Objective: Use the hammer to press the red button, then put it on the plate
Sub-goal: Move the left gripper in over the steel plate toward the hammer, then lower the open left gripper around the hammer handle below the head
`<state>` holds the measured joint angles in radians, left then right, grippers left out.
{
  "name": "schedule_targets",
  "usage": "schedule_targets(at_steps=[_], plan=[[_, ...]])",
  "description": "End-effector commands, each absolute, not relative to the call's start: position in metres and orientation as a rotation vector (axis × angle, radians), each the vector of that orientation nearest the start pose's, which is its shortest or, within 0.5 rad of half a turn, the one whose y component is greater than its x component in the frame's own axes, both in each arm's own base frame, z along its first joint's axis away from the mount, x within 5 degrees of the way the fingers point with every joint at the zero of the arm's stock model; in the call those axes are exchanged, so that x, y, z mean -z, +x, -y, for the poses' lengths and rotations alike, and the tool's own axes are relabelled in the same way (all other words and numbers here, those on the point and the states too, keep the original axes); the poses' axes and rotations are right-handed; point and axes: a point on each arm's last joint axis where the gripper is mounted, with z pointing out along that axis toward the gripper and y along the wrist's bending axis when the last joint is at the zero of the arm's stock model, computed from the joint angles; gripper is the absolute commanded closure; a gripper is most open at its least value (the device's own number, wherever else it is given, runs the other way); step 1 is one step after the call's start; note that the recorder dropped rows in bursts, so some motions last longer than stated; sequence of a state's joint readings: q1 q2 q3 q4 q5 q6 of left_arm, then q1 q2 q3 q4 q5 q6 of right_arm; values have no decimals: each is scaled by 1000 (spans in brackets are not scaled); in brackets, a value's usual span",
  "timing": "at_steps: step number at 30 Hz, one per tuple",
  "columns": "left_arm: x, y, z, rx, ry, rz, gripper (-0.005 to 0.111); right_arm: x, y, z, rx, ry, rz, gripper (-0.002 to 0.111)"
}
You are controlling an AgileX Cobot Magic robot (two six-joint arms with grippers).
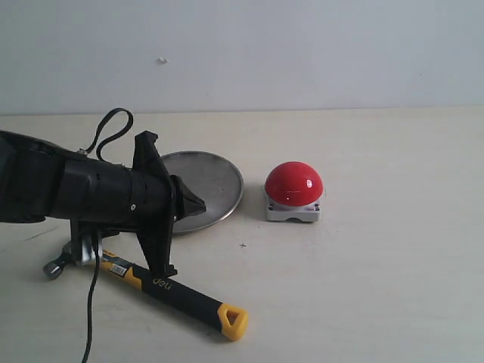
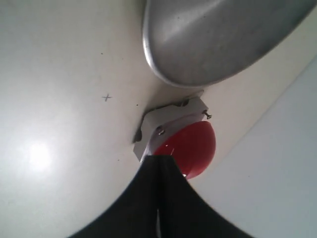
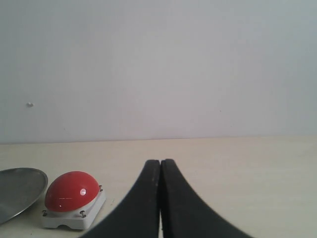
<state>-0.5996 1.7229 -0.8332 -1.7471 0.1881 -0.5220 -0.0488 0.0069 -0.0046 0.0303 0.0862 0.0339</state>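
Hammer (image 1: 178, 295) flat on table (image 1: 378, 287); left pincer (image 1: 201, 204) closed, empty, near plate (image 1: 221, 178).

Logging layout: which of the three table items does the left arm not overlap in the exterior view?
The red button, standing right of the plate; the left arm partly covers the plate and the hammer.

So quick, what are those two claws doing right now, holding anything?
Left gripper: closed, holding nothing.
Right gripper: closed, holding nothing.
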Motion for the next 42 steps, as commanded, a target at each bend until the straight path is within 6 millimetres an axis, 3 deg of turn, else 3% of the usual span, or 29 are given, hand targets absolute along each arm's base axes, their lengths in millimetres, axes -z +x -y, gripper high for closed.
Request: schedule_targets(at_steps=[1,6,10,26,33,42], plan=[[-165,258,204,1280,-2201,-2065,107,-206,56,3,-4,85,-1560,108],[-154,244,200,1253,-2390,-2052,107,-206,56,3,-4,85,-1560,108],[-146,239,189,1168,-2395,-2014,107,-206,56,3,-4,85,-1560,108],[-140,268,119,756,-1464,-2369,107,-206,56,3,-4,85,-1560,108],[-137,272,95,602,-1239,-2516,107,-206,56,3,-4,85,-1560,108],[-140,277,61,257,-1119,-2633,107,-206,56,3,-4,85,-1560,108]])
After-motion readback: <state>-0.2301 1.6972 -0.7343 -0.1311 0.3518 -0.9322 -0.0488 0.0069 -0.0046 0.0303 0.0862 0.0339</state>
